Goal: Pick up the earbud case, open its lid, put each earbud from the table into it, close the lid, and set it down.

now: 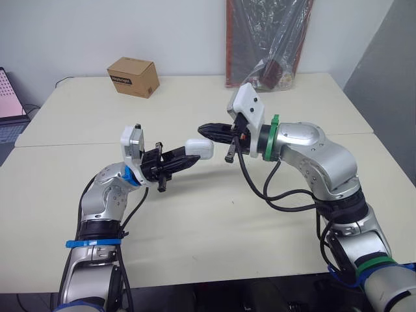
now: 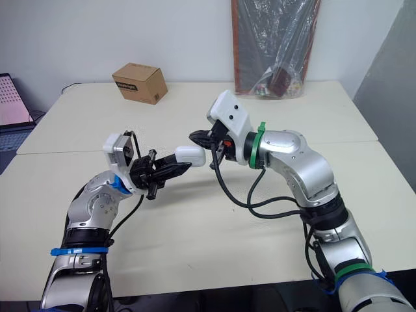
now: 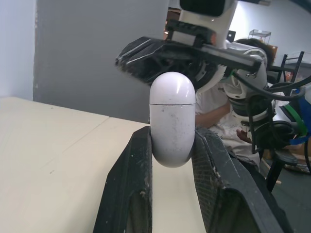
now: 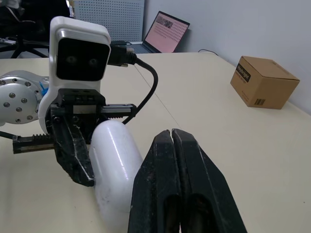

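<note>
The left gripper (image 1: 187,158) had its two fingers clamped on the white earbud case (image 1: 199,149) and held it up over the table (image 1: 260,214) with the lid closed. The right gripper (image 1: 209,130), fingers pressed together with nothing between them, hung just beside the case's lid end. A cardboard box (image 1: 133,77) sat well behind.

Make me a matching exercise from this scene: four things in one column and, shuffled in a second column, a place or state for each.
1. case
2. right gripper
3. box
4. plastic bag

a. shut, holding nothing
b. brown, far left on the table
c. clamped in the left gripper, lid closed
d. propped against the wall

Pairs: 1-c, 2-a, 3-b, 4-d
</note>
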